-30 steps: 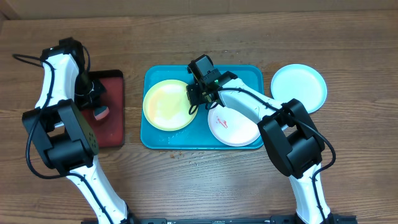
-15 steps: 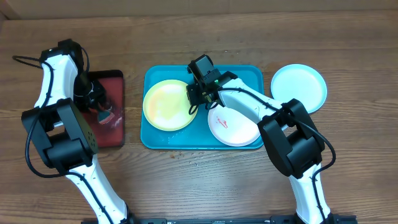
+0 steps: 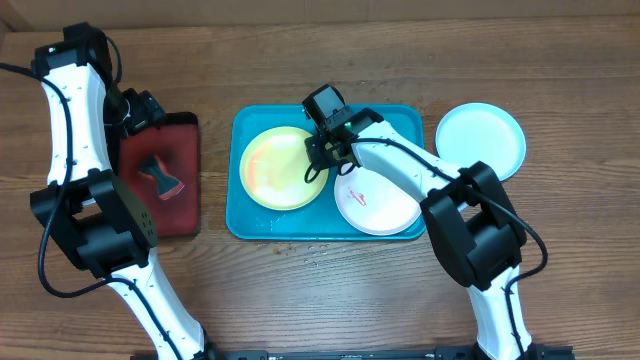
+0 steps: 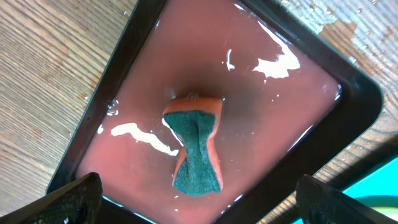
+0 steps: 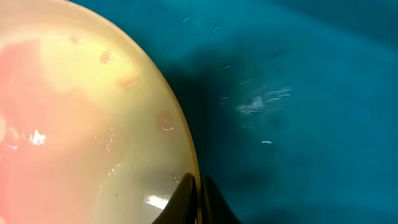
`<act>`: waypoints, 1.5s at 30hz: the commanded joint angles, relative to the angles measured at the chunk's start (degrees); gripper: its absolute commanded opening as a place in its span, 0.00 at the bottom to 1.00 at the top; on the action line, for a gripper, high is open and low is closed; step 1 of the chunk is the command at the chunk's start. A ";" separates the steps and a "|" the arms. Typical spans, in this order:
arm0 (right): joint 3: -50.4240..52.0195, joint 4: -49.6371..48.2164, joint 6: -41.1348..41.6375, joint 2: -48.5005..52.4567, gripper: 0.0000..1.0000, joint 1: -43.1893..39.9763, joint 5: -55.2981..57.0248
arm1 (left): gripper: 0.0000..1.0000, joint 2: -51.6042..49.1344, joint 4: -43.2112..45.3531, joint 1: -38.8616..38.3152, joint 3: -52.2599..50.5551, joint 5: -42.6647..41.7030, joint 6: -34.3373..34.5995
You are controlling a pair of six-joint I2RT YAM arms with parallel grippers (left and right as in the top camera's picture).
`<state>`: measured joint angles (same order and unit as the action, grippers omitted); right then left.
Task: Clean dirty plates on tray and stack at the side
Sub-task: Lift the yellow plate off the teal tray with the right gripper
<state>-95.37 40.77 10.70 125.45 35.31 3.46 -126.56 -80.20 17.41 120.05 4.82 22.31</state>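
A yellow-green plate [image 3: 280, 168] with a reddish film lies in the left half of the teal tray [image 3: 240, 222]. My right gripper [image 3: 322, 158] is shut on that plate's right rim; in the right wrist view the fingers [image 5: 186, 198] pinch the edge of the yellow-green plate [image 5: 87, 118] over the tray floor [image 5: 298, 93]. A white plate [image 3: 378, 203] with a red smear sits in the tray's right half. The pale blue plate [image 3: 481, 140] rests on the table to the right of the tray. My left gripper [image 3: 148, 112] hangs open above the red tray, holding nothing.
A red, black-rimmed tray [image 3: 185, 205] holds shallow water and an orange sponge with a green scouring face [image 4: 197, 146], lying free between my left fingers [image 4: 74, 200]. Bare wooden table surrounds both trays.
My left gripper opened and let go of the sponge, which now lies on the red tray, and that arm drew up and back. The yellow-green plate shifted slightly right in the right gripper.
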 commanded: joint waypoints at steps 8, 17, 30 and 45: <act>-4.11 3.10 -11.56 -12.07 0.04 3.04 30.14 | 1.00 0.33 -0.11 0.57 0.94 -0.39 -0.02; -4.13 2.43 -24.52 -13.57 0.04 8.35 49.27 | 1.00 0.33 -0.11 0.57 0.94 -0.39 -0.04; -4.13 1.29 -29.20 -13.57 0.04 14.53 57.40 | 1.00 0.33 -0.11 0.57 0.94 -0.39 -0.02; -4.07 1.20 -28.24 -13.57 0.04 14.60 57.70 | 1.00 0.33 -0.11 0.57 0.94 -0.39 -0.04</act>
<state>-98.15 42.13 -18.41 113.71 49.91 62.06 -126.56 -80.18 17.41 120.05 4.82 22.31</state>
